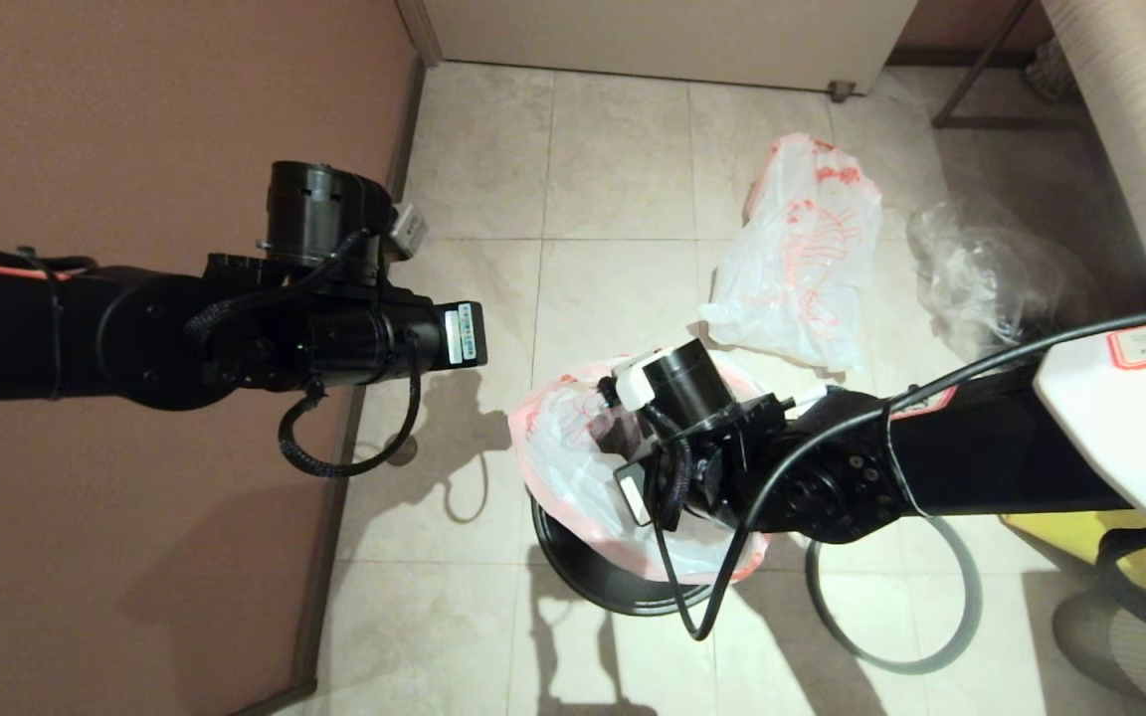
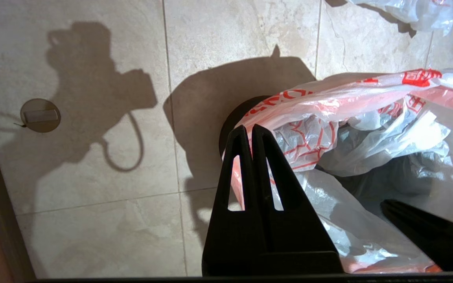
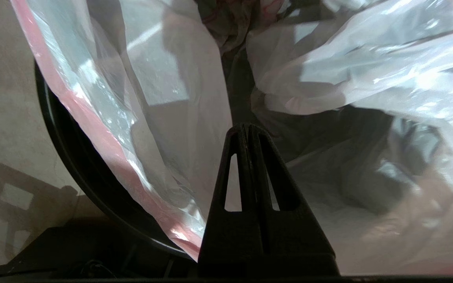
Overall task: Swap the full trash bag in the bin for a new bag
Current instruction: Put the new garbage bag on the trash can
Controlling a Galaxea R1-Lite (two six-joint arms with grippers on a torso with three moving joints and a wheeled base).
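- Down on the tiled floor (image 1: 613,169), the bin (image 1: 583,572) stands with the new bag (image 1: 573,457) draped into its mouth, pink-red band hanging over the black rim.
- Right gripper (image 3: 248,127) is over the bin's opening, fingers pressed flat together with nothing between them, tips pointing into the bag's hollow.
- From the right wrist view, the bag's banded edge (image 3: 104,137) runs just beside the gripper on one side, with crumpled white film on the other; whether the tips touch the plastic, I cannot tell.
- Left gripper (image 2: 252,129) is clenched too, empty, hovering just off the bin's side; its closed tips sit in front of the bag's red-printed edge (image 2: 328,125) in the left wrist view.
- In the head view the left arm (image 1: 334,318) reaches in from the wall (image 1: 135,119) side, apart from the bin.
- Further back on the floor, the full trash bag (image 1: 802,259) lies well clear of both grippers.
- Beside it sits a clear bag (image 1: 981,278), toward the right.
- A grey ring (image 1: 931,636) lies flat on the tiles just right of the bin, under the right arm.
- A round floor drain (image 2: 40,114) shows near the wall.
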